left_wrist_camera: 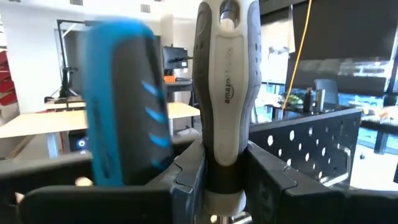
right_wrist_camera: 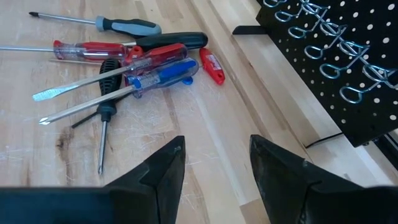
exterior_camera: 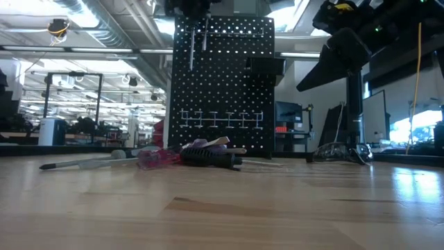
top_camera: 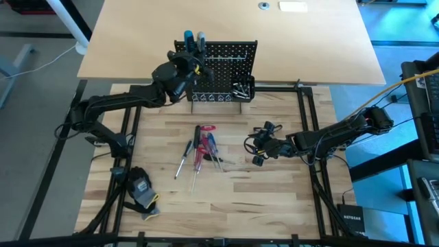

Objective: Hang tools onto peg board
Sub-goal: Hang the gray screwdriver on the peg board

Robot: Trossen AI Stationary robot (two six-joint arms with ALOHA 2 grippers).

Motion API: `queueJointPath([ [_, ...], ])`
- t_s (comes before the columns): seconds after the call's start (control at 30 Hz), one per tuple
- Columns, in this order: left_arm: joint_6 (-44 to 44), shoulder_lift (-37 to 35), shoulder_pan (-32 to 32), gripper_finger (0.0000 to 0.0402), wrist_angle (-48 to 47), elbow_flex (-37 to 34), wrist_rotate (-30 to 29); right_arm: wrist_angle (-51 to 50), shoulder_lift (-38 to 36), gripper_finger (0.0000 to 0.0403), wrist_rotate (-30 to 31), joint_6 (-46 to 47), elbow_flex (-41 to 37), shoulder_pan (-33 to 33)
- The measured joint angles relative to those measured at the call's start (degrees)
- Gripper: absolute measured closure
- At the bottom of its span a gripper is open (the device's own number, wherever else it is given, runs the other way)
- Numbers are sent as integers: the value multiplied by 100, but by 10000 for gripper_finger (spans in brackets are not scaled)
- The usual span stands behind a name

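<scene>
The black peg board stands upright at the table's far side, a row of wire hooks along its lower part. My left gripper is at the board's top left corner, shut on a grey-and-white-handled screwdriver. A blue-and-grey-handled screwdriver stands upright right beside it. Two shafts hang in front of the board's top left. Several screwdrivers lie in a pile mid-table. My right gripper hovers open to their right, touching nothing. My left gripper pinches the grey-and-white handle at its lower end, near the collar, between its two fingers. The fingers lie about level, across the handle, coming from the table's left. The screwdriver stands upright, handle up, lifted clear of the table at the board's top edge.
A small black bin with silver bits hangs at the board's lower right. A black-and-yellow glove lies at the near left. The pile holds red, blue and black handles. Bare wood stretches in front of the pile.
</scene>
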Motion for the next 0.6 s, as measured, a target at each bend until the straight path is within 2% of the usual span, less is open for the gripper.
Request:
queueJointPath([
  [0.3, -14, 203, 38, 327, -145, -2, -22, -7, 1, 221, -5, 0, 0, 0],
  [0.43, 7, 203, 27, 327, -300, 2, -336, 3, 1, 221, -15, 6, -31, 0],
  [0.6, -185, 194, -19, 327, -556, 13, -408, 0, 0, 221, -17, 92, -83, -1],
])
